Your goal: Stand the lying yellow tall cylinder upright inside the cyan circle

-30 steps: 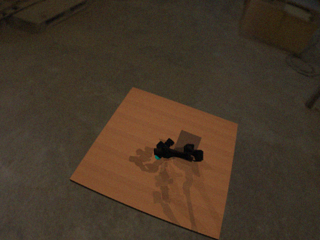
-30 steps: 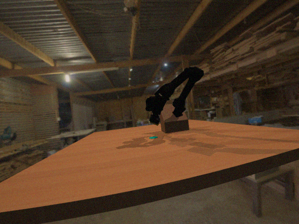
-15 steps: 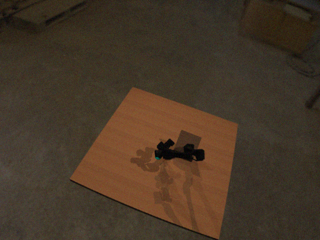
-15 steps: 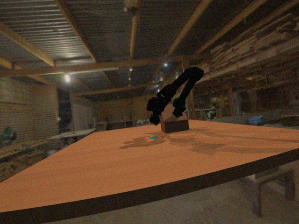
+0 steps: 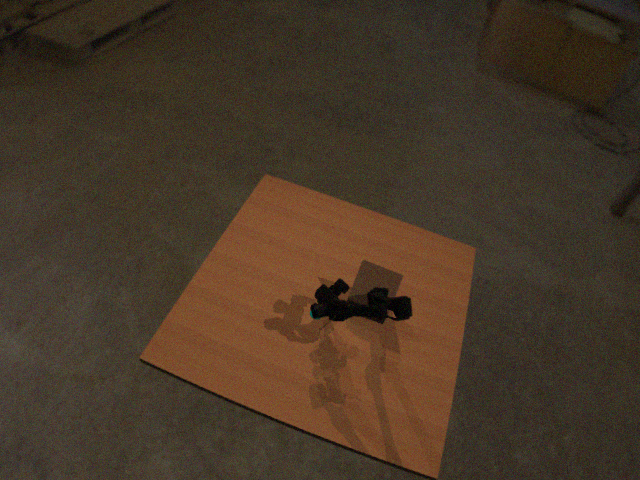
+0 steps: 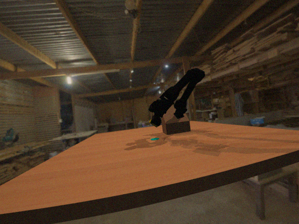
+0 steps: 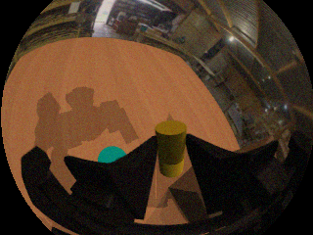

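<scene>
1. Fingers of the arm, dark wedges on either side in the wrist view, are clamped on the yellow cylinder [image 7: 171, 148], which stands between them, its flat end facing the camera. On the orange surface [image 7: 98, 72] beyond, the cyan circle [image 7: 111, 155] sits to the left of the cylinder, its lower part hidden behind the left finger.
2. From the exterior view, the black arm [image 6: 183, 87] folds down from its brown base block [image 6: 180, 126]. A yellow sliver of the cylinder [image 6: 150, 120] shows at the fingers, above the surface and clear of it. The cyan circle [image 6: 154, 139] lies just below.
3. Seen from the top, only a cyan edge [image 5: 311, 313] shows beside the arm; the cylinder is hidden.
</scene>
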Robot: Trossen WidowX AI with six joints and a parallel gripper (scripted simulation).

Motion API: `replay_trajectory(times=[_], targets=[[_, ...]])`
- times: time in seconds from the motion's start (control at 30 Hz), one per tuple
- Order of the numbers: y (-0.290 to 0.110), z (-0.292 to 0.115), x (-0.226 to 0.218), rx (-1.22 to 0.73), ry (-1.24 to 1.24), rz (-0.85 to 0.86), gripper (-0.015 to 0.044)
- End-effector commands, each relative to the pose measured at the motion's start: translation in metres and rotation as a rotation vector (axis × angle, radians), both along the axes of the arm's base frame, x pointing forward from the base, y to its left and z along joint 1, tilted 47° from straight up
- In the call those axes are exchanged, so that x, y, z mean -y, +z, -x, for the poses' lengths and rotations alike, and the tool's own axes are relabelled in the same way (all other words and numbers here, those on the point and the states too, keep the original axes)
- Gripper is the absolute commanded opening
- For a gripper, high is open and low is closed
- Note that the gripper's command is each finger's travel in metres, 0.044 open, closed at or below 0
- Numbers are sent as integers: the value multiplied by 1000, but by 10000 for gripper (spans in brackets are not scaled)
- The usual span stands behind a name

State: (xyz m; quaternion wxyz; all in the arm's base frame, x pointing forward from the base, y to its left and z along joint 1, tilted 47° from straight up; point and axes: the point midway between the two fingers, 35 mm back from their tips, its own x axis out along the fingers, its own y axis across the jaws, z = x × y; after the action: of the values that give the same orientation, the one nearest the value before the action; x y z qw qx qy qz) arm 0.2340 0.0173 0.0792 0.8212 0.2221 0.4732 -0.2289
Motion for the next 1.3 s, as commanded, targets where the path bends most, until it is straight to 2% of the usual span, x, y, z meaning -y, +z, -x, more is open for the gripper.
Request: replay_trajectory(times=[0.0,1.27], targets=[[0,1,0,25,-14,13,105],[13,-2,-3,266,-120,65,105]])
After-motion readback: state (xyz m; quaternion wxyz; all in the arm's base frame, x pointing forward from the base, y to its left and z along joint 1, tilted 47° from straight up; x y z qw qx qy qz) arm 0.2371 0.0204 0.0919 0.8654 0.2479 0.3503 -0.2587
